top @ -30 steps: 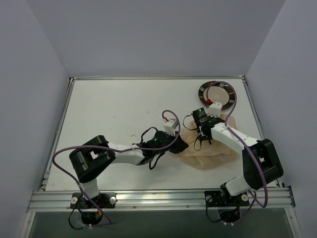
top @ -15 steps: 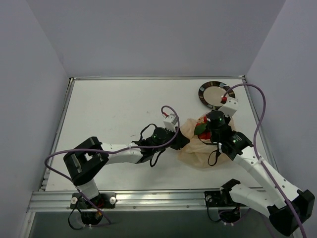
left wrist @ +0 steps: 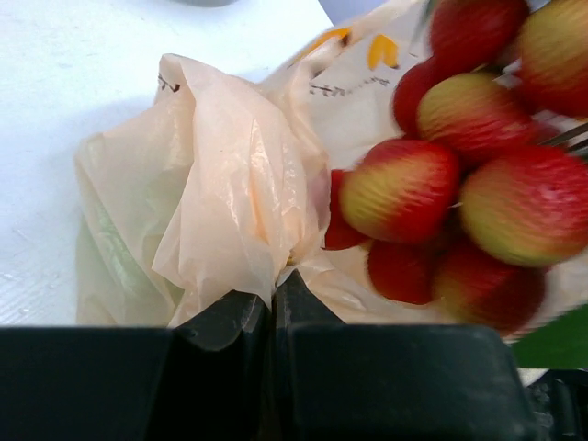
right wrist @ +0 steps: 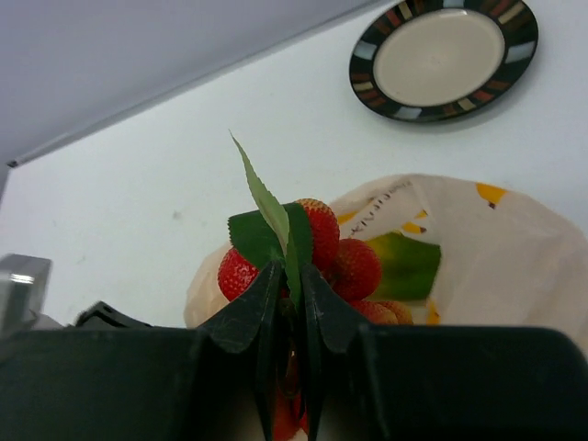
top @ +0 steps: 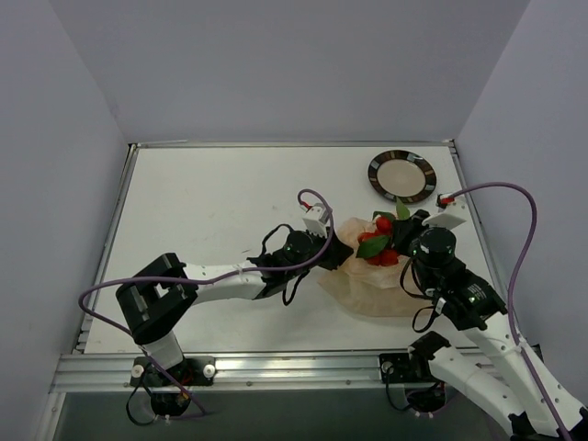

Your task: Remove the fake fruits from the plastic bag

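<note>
The pale-orange plastic bag (top: 372,280) lies right of the table's middle. My left gripper (top: 338,254) is shut on a bunched fold at the bag's left edge (left wrist: 234,197). My right gripper (top: 397,241) is shut on the green leaf (right wrist: 276,220) of the red berry cluster (top: 381,241) and holds it above the bag's mouth. The cluster (left wrist: 459,175) fills the right of the left wrist view. A green leaf (right wrist: 404,266) shows inside the bag (right wrist: 514,248) behind the berries (right wrist: 354,266). Other fruits are hidden.
A round dark-rimmed plate (top: 402,175) sits at the back right, also in the right wrist view (right wrist: 444,57). The raised table edge (top: 276,144) and walls close the back and sides.
My right arm has swung back to the right and risen, lifting the berry cluster out of the bag's mouth. My left gripper has kept its hold on the bag and shifted slightly.
</note>
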`<state>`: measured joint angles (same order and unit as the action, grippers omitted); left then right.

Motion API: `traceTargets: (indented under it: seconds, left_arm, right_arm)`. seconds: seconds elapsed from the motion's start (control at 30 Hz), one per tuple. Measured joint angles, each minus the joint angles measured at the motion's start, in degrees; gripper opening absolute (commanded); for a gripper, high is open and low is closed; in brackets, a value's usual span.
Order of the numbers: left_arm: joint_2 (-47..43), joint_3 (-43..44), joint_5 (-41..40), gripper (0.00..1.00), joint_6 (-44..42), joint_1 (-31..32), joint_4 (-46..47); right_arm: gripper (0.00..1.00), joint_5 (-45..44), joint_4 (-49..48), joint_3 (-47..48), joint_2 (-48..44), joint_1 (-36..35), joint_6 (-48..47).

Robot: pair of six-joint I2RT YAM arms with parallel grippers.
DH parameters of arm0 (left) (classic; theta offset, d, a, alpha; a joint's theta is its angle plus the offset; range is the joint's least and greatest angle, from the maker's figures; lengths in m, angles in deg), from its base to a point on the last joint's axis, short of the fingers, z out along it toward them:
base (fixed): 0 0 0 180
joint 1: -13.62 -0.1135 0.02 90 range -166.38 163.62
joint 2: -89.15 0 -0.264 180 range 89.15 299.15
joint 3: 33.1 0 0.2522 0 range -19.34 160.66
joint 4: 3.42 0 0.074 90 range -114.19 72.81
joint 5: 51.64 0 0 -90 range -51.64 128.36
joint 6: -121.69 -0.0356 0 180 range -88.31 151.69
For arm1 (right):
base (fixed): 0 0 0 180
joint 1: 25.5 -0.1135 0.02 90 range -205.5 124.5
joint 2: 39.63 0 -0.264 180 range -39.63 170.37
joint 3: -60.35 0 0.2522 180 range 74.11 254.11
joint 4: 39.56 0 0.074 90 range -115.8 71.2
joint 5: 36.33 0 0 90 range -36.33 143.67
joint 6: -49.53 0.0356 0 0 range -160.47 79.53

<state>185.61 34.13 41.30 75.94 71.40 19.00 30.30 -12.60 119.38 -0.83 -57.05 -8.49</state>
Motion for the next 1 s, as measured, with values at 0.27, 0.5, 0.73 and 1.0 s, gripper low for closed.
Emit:
traceTargets:
  seconds: [0.27,0.5,0.73,1.0]
  left_arm:
    - [-0.04,-1.81,-3.32,0.02,-4.07,2.64,-1.44]
    - [0.72,-1.81,-2.93,0.02,-5.25,3.34,-1.31]
    - [2.93,-1.81,-2.34,0.02,-6.12,3.45,-1.51]
    - [3.3,-1.81,-3.02,0.02,-8.63,3.61,-1.6]
  right_arm:
    - [0.0,-1.03,-12.48,3.52,3.37,0.0,-0.68]
    - [0.0,-2.51,-23.08,7.3,16.02,0.55,-2.43]
    - [0.0,-2.69,-32.33,16.63,30.18,12.15,-6.01]
    - [0.0,1.2,-36.57,26.47,50.31,24.57,-8.7]
